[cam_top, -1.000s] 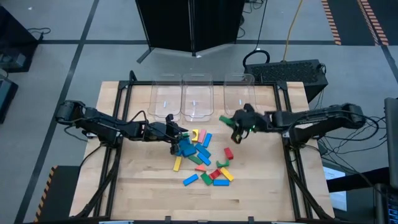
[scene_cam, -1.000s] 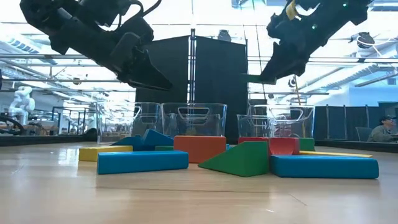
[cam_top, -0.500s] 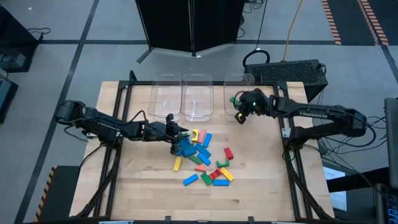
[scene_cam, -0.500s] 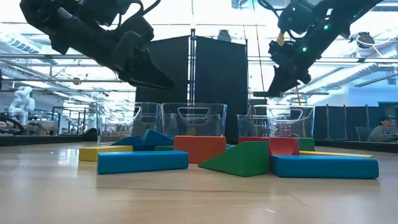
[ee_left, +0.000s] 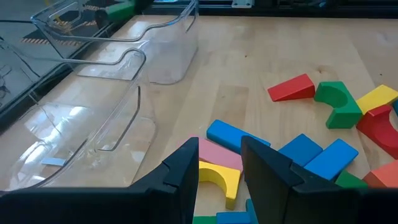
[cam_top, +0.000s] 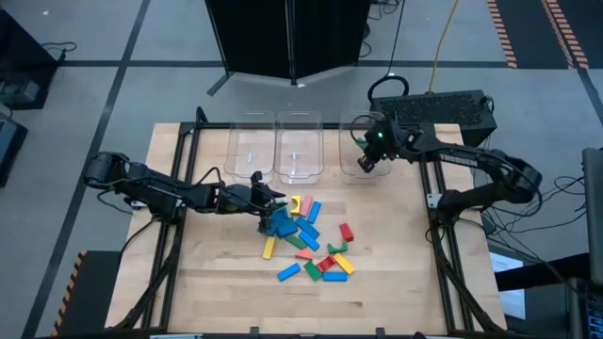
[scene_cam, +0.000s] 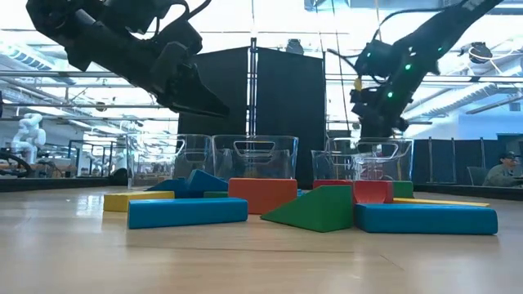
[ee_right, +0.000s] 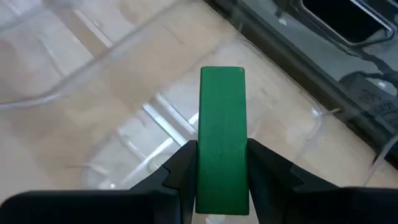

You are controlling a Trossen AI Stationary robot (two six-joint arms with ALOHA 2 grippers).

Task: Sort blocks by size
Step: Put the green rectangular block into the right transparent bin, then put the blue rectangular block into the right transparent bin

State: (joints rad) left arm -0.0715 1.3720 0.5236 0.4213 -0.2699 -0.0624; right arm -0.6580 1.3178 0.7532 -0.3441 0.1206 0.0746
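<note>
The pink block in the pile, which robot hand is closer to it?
The left. The left gripper hovers well above and to the left of the pink block at the pile's edge. The right gripper is far off above the rightmost clear bin, clamping a green block.

Two dark jointed arms; green lights on right arm (cam_top: 443, 160).

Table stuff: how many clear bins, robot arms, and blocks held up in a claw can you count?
Clear bins: 3
Robot arms: 2
Blocks held in a claw: 1, the green block in the right claw
Total: 6
</note>
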